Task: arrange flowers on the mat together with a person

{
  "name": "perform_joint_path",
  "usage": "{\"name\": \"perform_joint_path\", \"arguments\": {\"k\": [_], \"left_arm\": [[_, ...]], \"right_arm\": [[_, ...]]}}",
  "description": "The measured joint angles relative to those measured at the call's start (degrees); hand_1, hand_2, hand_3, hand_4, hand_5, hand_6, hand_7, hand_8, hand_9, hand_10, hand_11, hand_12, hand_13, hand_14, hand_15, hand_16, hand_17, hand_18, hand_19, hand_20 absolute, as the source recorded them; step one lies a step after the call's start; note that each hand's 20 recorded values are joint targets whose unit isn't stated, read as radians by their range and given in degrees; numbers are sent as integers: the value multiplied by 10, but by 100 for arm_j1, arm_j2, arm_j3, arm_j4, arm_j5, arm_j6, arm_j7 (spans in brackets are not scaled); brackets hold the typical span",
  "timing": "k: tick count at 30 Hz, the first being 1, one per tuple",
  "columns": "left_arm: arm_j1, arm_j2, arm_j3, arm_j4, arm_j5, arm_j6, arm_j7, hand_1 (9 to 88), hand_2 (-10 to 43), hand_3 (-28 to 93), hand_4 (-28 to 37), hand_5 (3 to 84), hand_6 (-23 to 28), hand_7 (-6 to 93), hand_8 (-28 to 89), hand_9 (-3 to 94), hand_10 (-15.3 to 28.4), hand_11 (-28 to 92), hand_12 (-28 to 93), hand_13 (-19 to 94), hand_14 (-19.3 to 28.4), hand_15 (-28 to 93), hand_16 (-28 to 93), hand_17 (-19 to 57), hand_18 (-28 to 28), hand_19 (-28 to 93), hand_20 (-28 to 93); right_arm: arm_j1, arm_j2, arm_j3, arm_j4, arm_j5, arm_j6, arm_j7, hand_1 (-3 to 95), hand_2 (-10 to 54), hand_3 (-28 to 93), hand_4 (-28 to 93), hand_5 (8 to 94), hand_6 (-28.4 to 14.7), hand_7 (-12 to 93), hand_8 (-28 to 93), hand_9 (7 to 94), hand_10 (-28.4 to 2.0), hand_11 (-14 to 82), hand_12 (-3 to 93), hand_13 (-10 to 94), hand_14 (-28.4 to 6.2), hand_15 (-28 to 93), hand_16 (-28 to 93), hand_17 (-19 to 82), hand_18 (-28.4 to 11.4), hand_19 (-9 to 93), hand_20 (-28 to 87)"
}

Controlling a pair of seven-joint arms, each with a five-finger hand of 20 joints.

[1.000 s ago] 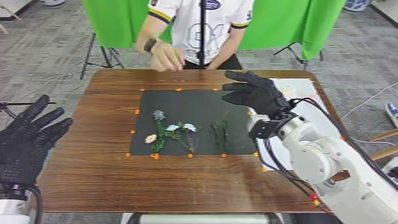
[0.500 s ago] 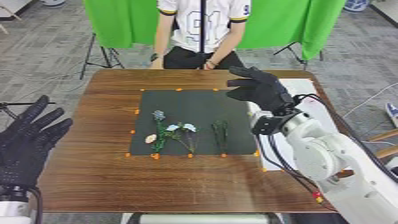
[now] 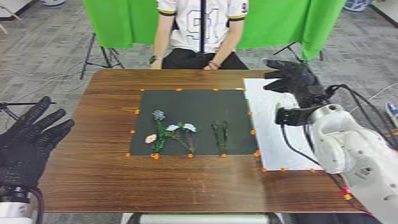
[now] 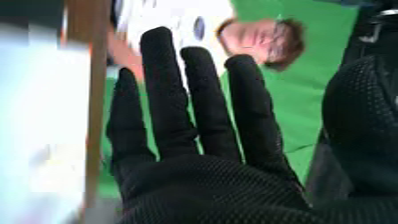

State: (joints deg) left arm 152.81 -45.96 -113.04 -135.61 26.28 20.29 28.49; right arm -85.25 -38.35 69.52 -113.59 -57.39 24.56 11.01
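Note:
On the dark mat (image 3: 182,102) in the head view lie a blue flower (image 3: 159,115), a pale pink flower (image 3: 150,138) and white-blue flowers (image 3: 189,127), their green stems toward the near edge. Green stems (image 3: 220,136) lie to the right of them. My right hand (image 3: 298,80) is open above the far end of the white sheet, off the mat's right side and holding nothing. In the right wrist view the right hand (image 4: 209,177) has its fingers straight. My left hand (image 3: 28,145) is open and empty at the table's left edge.
A white sheet (image 3: 280,145) lies along the mat's right side on the brown table (image 3: 178,185). Orange marks line the mat and sheet. Across the table a person sits with both hands low by the far edge.
My right hand has moved right, away from the mat and over the white sheet. The person's hand has drawn back from above the table's far edge. The flowers and left hand stayed still.

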Motion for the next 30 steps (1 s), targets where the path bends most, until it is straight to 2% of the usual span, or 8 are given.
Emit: {"name": "perform_joint_path", "arguments": {"k": [5,8,11,15,18,23,27,30], "left_arm": [[14,60,1,-3,-31,33,71,207,60,759,-247,320,48,89,-79,315,149,177,123,213,224,461,-48,-84,195,421,193],[55,131,1,-9,-85,67,151,207,61,759,-246,320,48,89,-79,314,149,177,122,213,223,460,-48,-84,194,421,192],[77,183,1,-10,-110,83,195,207,61,760,-245,321,48,89,-79,315,150,177,122,213,224,460,-48,-84,195,421,192],[53,172,17,-10,-98,82,181,208,62,758,-246,320,48,89,-79,314,150,177,122,213,224,462,-48,-85,195,422,193],[61,183,18,-10,-122,85,222,207,62,759,-246,321,48,89,-79,314,150,177,123,212,224,463,-48,-85,195,422,193],[26,221,66,-9,-92,82,186,207,62,759,-245,321,48,89,-79,315,149,179,123,212,224,462,-49,-85,195,422,193],[-19,196,86,-8,-80,80,154,207,61,760,-245,321,48,88,-79,315,150,177,122,213,224,461,-49,-85,195,421,192],[-28,197,113,-4,-81,80,148,207,62,760,-245,320,48,88,-79,315,151,178,122,213,224,461,-49,-85,195,421,193]], "right_arm": [[556,420,-623,246,-1636,747,1460,262,-7,745,-249,465,-4,142,-122,469,-163,121,145,470,-174,497,112,120,-248,593,192],[1216,581,-1347,657,-2392,743,2275,272,-14,746,-248,454,-6,138,-119,454,-161,107,145,473,-173,499,109,123,-245,602,188],[1791,635,-1905,1104,-3068,285,2860,282,-22,746,-248,440,-6,132,-117,438,-164,98,146,474,-173,501,106,128,-242,611,184],[2434,662,-2529,1575,-3804,-532,3409,292,-33,746,-248,420,-5,122,-112,419,-167,84,148,475,-174,506,103,134,-236,628,179],[2939,668,-3081,1858,-4047,-808,3724,301,-40,748,-248,412,-3,120,-109,413,-169,79,150,475,-173,513,102,136,-230,637,172],[3600,628,-3669,2314,-4090,-1291,3926,317,-46,761,-250,423,2,125,-109,416,-172,84,153,480,-169,520,97,135,-223,647,162],[3819,554,-3668,2605,-3983,-1781,3940,330,-50,768,-254,442,13,136,-114,431,-168,92,151,490,-165,521,93,135,-218,649,156],[3832,532,-3626,2682,-3952,-1864,3956,335,-53,769,-259,445,15,140,-119,433,-166,93,148,492,-164,521,91,133,-215,651,151]]}}
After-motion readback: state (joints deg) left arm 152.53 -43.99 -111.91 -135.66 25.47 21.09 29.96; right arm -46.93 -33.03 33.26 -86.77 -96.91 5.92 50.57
